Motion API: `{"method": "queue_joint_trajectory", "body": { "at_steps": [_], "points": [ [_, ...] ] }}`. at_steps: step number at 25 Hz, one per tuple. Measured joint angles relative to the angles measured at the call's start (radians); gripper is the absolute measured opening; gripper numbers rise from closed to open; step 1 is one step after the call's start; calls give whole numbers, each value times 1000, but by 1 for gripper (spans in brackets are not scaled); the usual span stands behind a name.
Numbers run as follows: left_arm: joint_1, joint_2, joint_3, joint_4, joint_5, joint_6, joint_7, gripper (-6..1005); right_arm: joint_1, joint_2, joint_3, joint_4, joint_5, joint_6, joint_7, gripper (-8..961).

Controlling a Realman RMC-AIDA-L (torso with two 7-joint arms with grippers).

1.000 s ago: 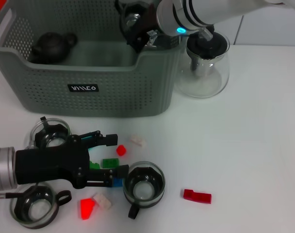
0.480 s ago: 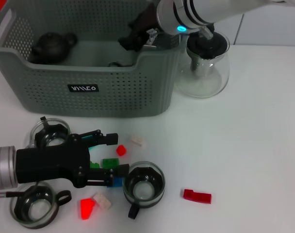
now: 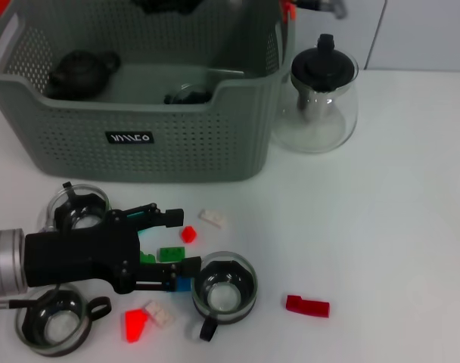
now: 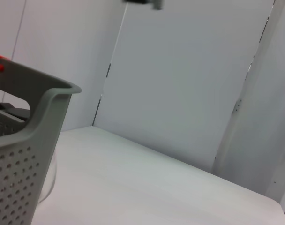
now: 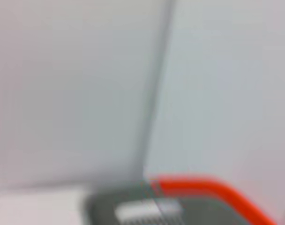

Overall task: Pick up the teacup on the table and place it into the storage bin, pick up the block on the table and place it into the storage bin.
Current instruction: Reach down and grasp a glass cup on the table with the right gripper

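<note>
White surface (image 3: 396, 227) with a pale panelled wall behind it, and the grey-green storage bin (image 3: 139, 144) sits at the back left with a glass teapot (image 3: 323, 102) just beside its right end. Inside the bin there's a dark little teapot (image 3: 80, 70) at the left and what looks like a teacup (image 3: 186, 96) lying near the front wall, so one cup seems to be dealt with already. Of the right hand only a dark blur shows at the very top edge of the head view above the bin, and whether it's open or closed can't be told. The left hand (image 3: 163, 251) is low over the clutter at the front left, fingers spread fairly wide and holding nothing, with a green block (image 3: 170, 253) between them and a blue block (image 3: 184, 284) by the lower finger. A small red block (image 3: 188, 234) sits just past the upper fingertip. Three glass teacups are on the surface: one (image 3: 225, 287) right next to the left hand's fingertips, one (image 3: 80, 209) behind it, one (image 3: 54, 321) at the front corner. Looks like the block step is in hand, so the next move would be for the right hand to come down over the table by the nearest cup, while the left hand stays still. A longer red block (image 3: 307, 305) lies well apart to the right
</note>
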State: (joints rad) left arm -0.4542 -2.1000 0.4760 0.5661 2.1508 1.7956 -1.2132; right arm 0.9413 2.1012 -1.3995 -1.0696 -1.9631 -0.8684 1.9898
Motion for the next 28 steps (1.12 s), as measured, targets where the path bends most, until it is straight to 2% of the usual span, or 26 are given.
{"method": "queue_joint_trajectory", "body": {
  "at_steps": [4, 7, 9, 12, 14, 16, 19, 20, 25, 28],
  "points": [
    [0, 1, 1, 0, 2, 2, 0, 911, -191, -4, 39, -210, 201, -197, -107, 739],
    [0, 1, 1, 0, 6, 1, -1, 911, -274, -5, 104, -243, 281, -397, -187, 742],
    [0, 1, 2, 0, 6, 1, -1, 911, -296, -7, 157, -238, 289, -542, -232, 740],
    [0, 0, 4, 0, 4, 1, -1, 911, -304, -19, 223, -223, 249, -742, -278, 737],
    [-1, 0, 3, 0, 2, 0, -1, 911, -304, -22, 233, -219, 231, -791, -283, 735],
    [-1, 1, 2, 0, 2, 0, -1, 911, -300, -34, 248, -213, 151, -917, -287, 733],
    [0, 1, 1, 0, 4, -1, -1, 911, -298, -36, 247, -213, 127, -940, -287, 726],
    [0, 1, 1, 0, 5, -2, 0, 911, -284, -36, 237, -208, 49, -995, -284, 724],
    [3, 0, 4, 0, 8, -16, 1, 911, -206, -8, 183, -129, -145, -1046, -262, 713],
    [3, 0, 7, 0, 9, -19, 1, 911, -149, -3, 112, -45, -212, -1019, -242, 706]
  ]
}}
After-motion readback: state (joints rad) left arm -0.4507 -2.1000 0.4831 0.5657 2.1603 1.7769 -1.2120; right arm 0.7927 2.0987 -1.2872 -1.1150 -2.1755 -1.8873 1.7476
